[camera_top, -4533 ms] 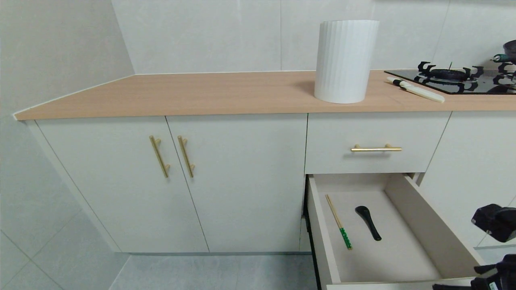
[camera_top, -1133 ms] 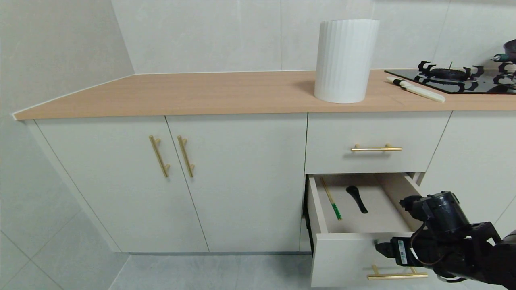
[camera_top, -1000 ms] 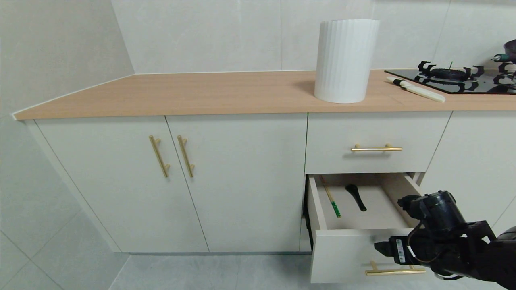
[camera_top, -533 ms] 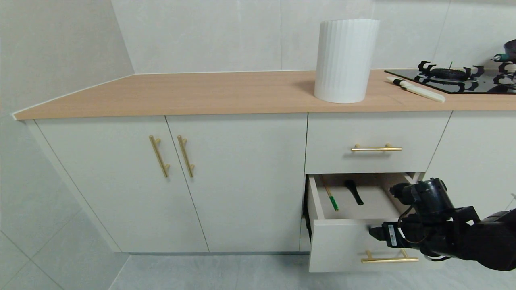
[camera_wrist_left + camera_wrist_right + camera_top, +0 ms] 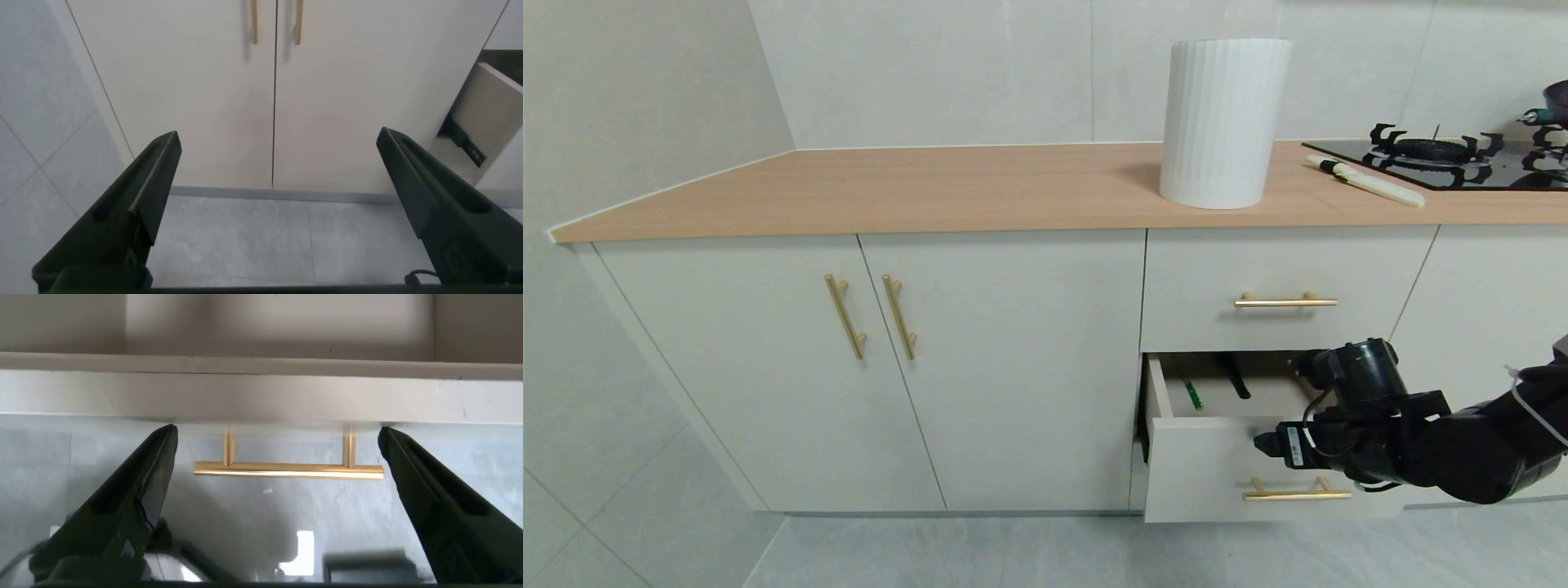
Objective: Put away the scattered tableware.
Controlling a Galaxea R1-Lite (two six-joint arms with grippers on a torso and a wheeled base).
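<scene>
Gold handle [image 5: 288, 468] on pale lower drawer [image 5: 1201, 465], partly open at lower right; green-tipped chopsticks [image 5: 1192, 394] and black spoon [image 5: 1236, 384] inside, at the far end; right gripper [image 5: 1267, 445] at drawer front just above handle, fingers spread wide; left gripper [image 5: 278, 137] fingers spread, facing cabinet doors [image 5: 343, 90]

The chopsticks [image 5: 1192, 394] and black spoon [image 5: 1236, 382] are mostly hidden inside the partly shut drawer [image 5: 1201, 467].
</scene>
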